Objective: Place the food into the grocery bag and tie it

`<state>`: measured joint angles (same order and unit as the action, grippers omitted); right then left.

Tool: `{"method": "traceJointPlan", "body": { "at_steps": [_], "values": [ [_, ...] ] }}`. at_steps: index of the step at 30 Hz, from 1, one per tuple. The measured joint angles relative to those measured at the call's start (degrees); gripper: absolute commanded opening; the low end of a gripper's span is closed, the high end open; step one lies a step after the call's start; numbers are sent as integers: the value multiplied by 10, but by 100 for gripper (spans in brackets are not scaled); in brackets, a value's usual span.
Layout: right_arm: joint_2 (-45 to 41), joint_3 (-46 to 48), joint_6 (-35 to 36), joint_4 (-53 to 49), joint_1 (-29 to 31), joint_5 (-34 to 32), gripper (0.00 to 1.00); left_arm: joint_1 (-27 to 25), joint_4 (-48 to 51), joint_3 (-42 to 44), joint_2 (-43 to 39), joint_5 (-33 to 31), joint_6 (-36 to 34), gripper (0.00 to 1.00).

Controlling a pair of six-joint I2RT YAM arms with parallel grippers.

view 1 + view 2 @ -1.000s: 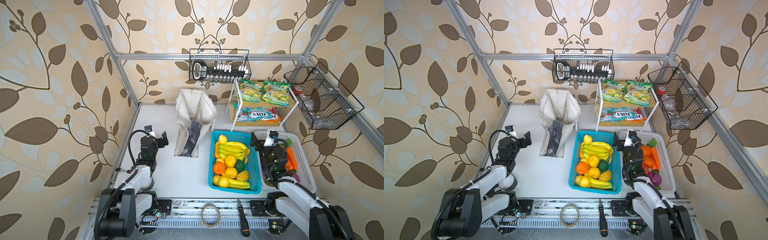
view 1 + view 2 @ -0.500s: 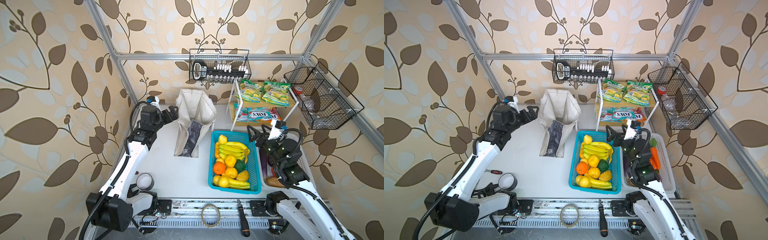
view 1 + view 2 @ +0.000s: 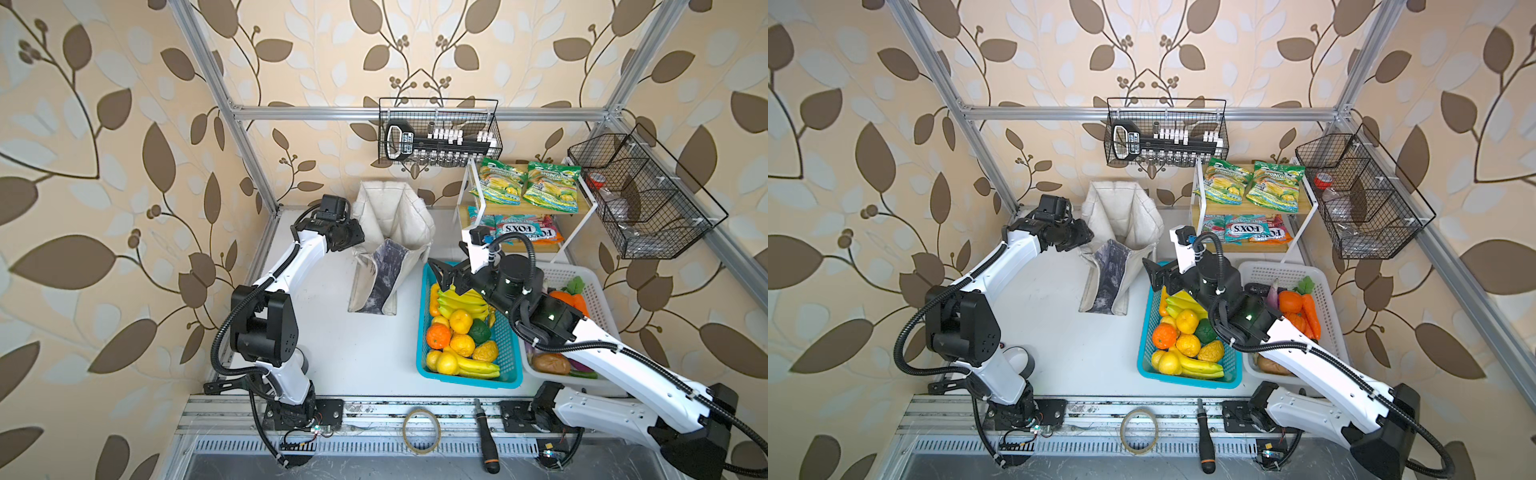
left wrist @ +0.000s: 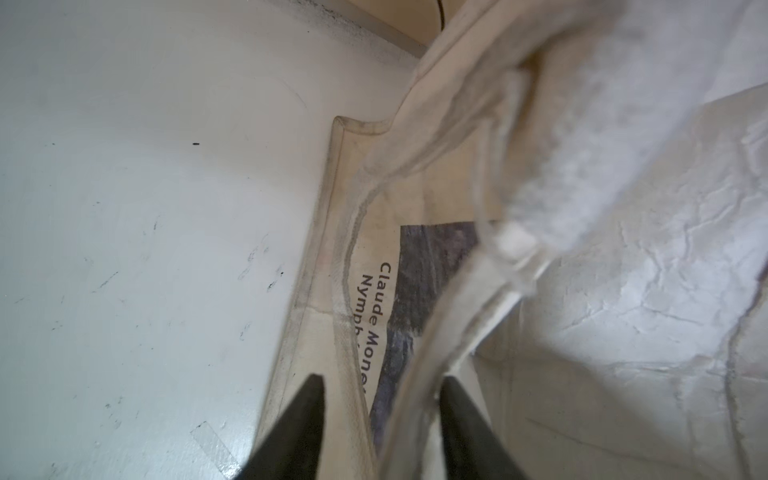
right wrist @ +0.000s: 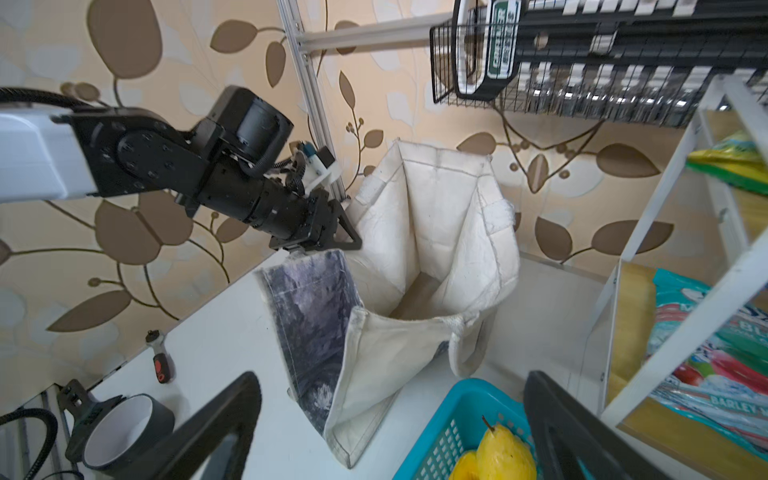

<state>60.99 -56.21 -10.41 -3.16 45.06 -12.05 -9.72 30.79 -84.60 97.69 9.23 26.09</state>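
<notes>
The off-white grocery bag (image 3: 395,224) (image 3: 1125,216) stands open at the back. My left gripper (image 3: 358,245) (image 4: 384,395) is at its left rim, still open around the rim fabric (image 4: 419,374) and a strap. My right gripper (image 3: 446,276) (image 5: 392,415) hangs open over the far end of the blue basket, holding nothing. The orange fruit (image 3: 438,336) lies in that basket. Two green-and-yellow snack packets (image 3: 496,183) (image 3: 550,187) lie on the shelf's top. Of the eggplants only a purple sliver (image 3: 575,365) shows under my right arm.
The blue basket (image 3: 423,332) holds bananas and other fruit. Beside it is the white basket (image 3: 598,291) with carrots. A white shelf rack (image 3: 465,195) holds FOX'S packets (image 3: 523,228). Wire baskets (image 3: 440,133) (image 3: 648,208) hang on the walls. A tape roll (image 3: 420,430) and a screwdriver (image 3: 484,436) lie in front.
Both arms rose from rest. The left gripper reached the bag's left rim and is still open around it. The right gripper swung left over the blue basket's far end and stayed open.
</notes>
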Motion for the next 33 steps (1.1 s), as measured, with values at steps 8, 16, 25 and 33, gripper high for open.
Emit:
{"method": "traceJointPlan", "body": {
  "at_steps": [8, 16, 25, 33],
  "values": [
    [91, -77, -11, -54, 1, -22, 100, 0, 41, 0, -72, 5, -18, 0],
    [183, -200, -66, -124, -42, 8, 100, 9, 145, -1, -225, 10, -49, 0],
    [289, -239, -108, -151, -59, 117, 98, 64, 182, 40, -259, 78, -51, 0],
    [321, -135, -165, -75, -62, 244, 100, 65, 118, 72, -296, 177, 19, 0]
  ]
}}
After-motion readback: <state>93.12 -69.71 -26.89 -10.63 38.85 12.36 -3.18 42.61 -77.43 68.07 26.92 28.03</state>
